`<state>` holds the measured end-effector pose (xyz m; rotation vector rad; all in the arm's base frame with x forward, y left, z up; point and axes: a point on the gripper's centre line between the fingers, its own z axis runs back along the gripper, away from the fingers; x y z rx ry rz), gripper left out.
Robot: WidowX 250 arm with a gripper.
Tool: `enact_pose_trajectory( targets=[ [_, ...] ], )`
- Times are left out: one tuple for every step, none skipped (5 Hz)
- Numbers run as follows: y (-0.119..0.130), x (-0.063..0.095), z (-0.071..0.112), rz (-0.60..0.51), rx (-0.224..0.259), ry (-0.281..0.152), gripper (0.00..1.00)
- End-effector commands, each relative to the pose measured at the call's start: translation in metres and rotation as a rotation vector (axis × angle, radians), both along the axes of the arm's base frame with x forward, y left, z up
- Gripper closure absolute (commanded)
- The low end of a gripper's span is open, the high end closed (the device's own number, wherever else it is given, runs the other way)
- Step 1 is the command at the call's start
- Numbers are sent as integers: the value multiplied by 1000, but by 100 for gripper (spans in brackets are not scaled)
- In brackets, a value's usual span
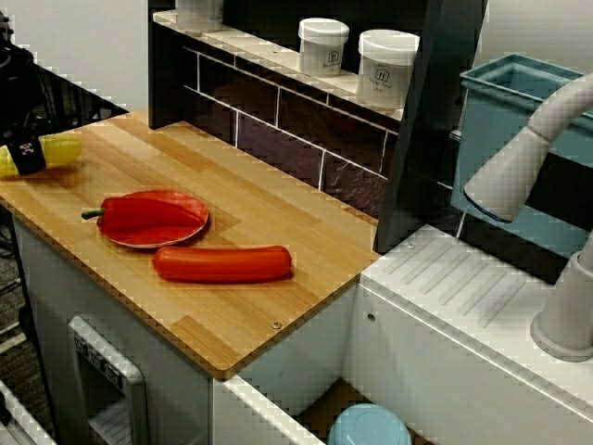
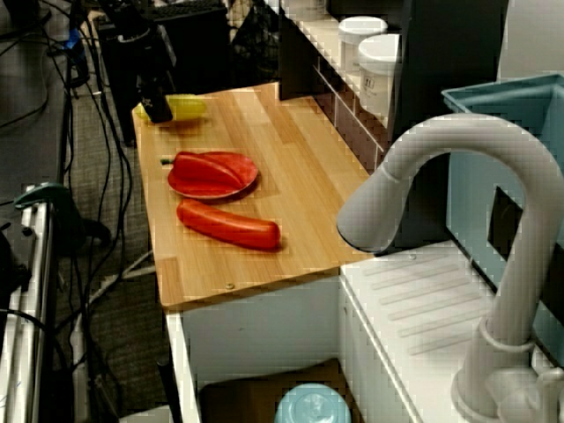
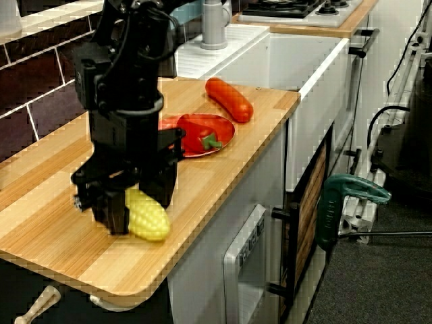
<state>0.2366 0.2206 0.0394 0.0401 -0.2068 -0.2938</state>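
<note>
Bench-end view, item one: hand [image 3: 135, 202], black, two-fingered, lowered onto the bench [image 3: 61, 223]. We log it as closed narrow about the corn [image 3: 150, 219], one finger on each flank. The cob's underside looks to rest on the wood.

Item two: corn, yellow, bumpy moulded plastic, lying near the bench's front corner, well apart from the other goods. In the view over the bench the hand crosses it partway along, with yellow showing on either side.

Item three: plate [image 1: 139, 242], red, mid-bench, carrying a red pepper [image 1: 148, 214].

Item four: sausage [image 1: 222, 264], red, just beside the plate.

Item five: three white jars [image 1: 323, 46] on the shelf [image 1: 259, 51] behind, and a faucet [image 1: 519, 162] off to the side.

Hazards, in our judgement:
- The cob is round, so a grip that bites off-centre may let it swivel or squirt out between the fingers.
- It lies close to the bench edge, so a slip there could send it rolling to the floor.
- We cannot tell how firmly the fingers press, so the hold may be light.
- A low sweep toward mid-bench could clip the plate and tip the pepper.
</note>
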Motion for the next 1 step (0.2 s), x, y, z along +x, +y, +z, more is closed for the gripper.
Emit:
enact_pose_trajectory(
  targets=[
    [-9,5,38,-81,27,-61,100]
  ],
)
